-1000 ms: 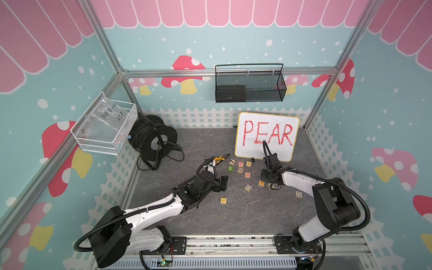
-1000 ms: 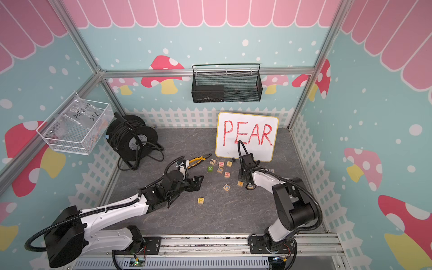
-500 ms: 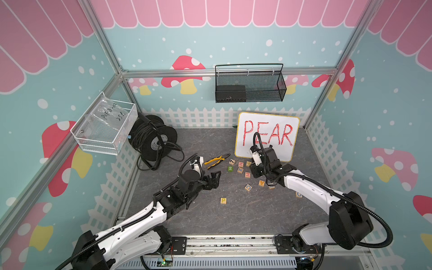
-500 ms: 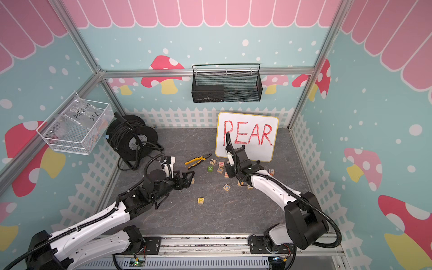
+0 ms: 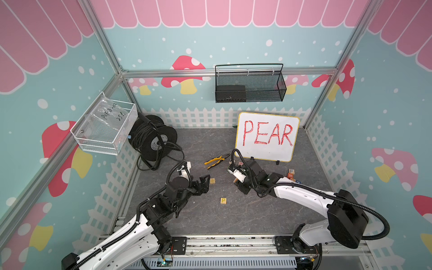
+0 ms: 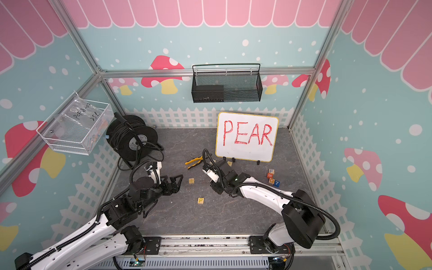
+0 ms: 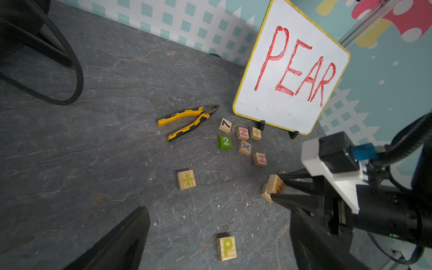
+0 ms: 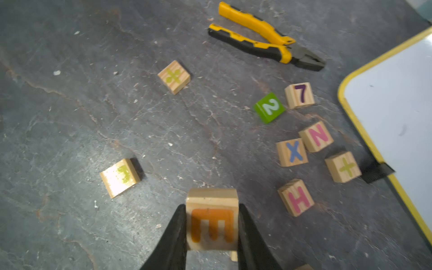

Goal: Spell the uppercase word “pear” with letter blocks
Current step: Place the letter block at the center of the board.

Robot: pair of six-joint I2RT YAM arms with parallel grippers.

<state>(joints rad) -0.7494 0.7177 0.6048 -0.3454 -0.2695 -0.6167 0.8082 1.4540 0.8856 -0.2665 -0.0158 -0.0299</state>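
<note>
The right gripper [image 8: 212, 208] is pinching the E block [image 8: 211, 224] while the left gripper [image 5: 205, 181] is hanging spread; a careless set-down could knock the P block [image 5: 223, 200] askew.

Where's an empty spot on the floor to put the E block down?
The E block fits on the bare floor between the P block and the front rail. Also free: between cable reel and pliers. Crowded: loose blocks by the whiteboard.
</note>
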